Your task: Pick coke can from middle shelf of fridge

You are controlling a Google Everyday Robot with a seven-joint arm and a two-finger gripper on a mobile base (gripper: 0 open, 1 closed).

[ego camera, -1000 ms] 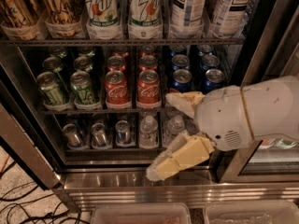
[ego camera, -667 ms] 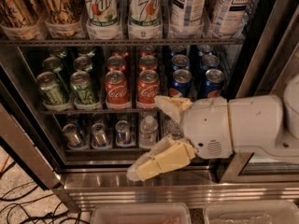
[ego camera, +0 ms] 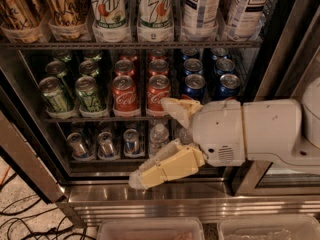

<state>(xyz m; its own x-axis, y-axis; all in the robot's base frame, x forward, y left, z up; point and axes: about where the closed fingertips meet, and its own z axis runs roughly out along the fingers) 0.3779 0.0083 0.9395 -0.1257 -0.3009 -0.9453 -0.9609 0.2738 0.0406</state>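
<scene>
Two red coke cans (ego camera: 125, 95) (ego camera: 158, 93) stand side by side at the front of the middle shelf (ego camera: 95, 119), with more red cans in rows behind them. The fridge (ego camera: 150, 195) has a steel lower frame and a dark interior. My gripper (ego camera: 149, 142) is open, its cream fingers spread wide. The upper fingertip (ego camera: 167, 104) sits just right of the right-hand front coke can, at its lower edge. The lower finger (ego camera: 165, 170) hangs in front of the bottom rack. The white arm (ego camera: 250, 131) comes in from the right. Nothing is held.
Green cans (ego camera: 90, 94) stand left of the coke cans, blue Pepsi cans (ego camera: 194, 86) to the right. Tall cans (ego camera: 155, 11) fill the rack above. Small cans and a water bottle (ego camera: 158, 138) are on the rack below. Clear bins (ego camera: 150, 230) lie below the fridge; cables (ego camera: 20, 219) at left.
My gripper and arm have moved left, bringing the upper finger close beside the right-hand front coke can. The fingers stay spread.
</scene>
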